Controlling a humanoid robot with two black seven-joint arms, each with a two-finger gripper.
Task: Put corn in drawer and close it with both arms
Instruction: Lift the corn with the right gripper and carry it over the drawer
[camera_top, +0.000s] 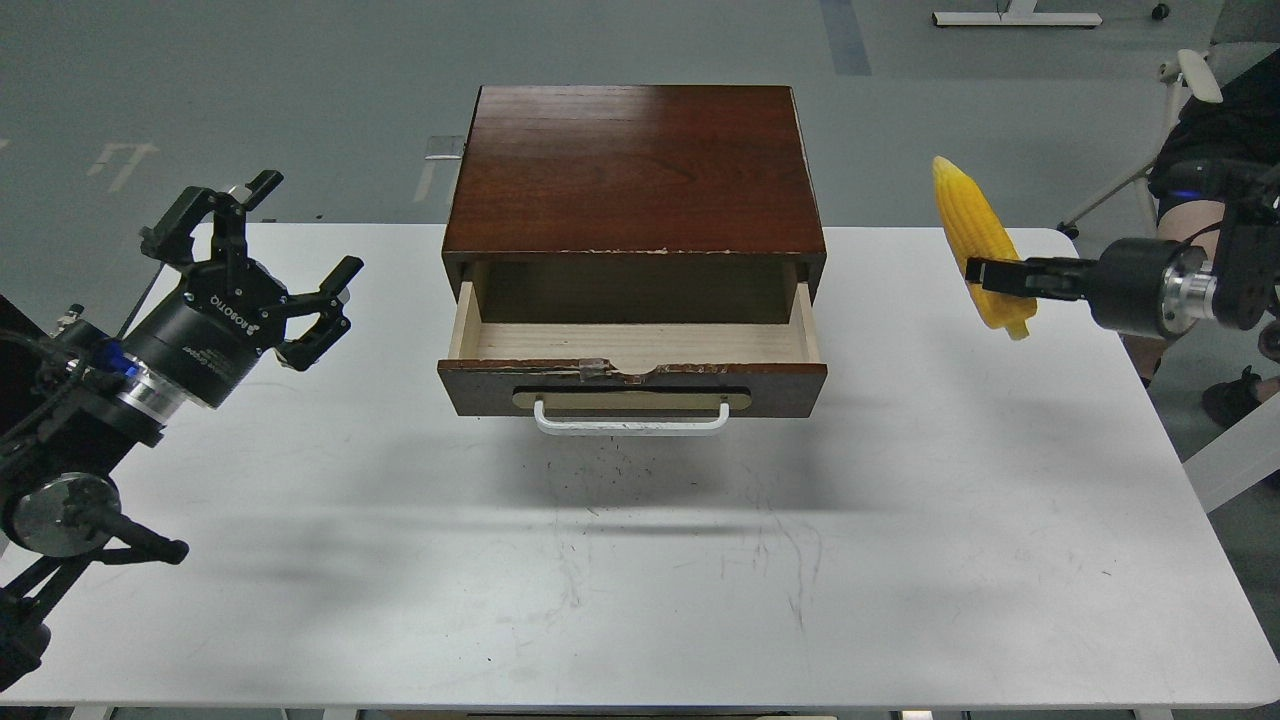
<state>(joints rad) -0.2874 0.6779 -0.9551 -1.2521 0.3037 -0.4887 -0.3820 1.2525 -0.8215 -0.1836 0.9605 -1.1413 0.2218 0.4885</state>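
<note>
Gripping the corn (978, 245) near its base, right claw (990, 273) clamped; left claw (285, 275) spread.

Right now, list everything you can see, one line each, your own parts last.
cabinet: one, dark reddish-brown wood, far centre of the table.
drawer: one, dark brown front with white handle, pale inside, pulled open, nothing seen in it.
corn: one, bright yellow, held in the air right of the cabinet.
table: one, white, scuffed.
chair: one, white frame, on the floor at far right, partly cut off.
left tool: one, black, open, holding nothing, above the table's left side.
right tool: one, black, shut on the corn.
</note>
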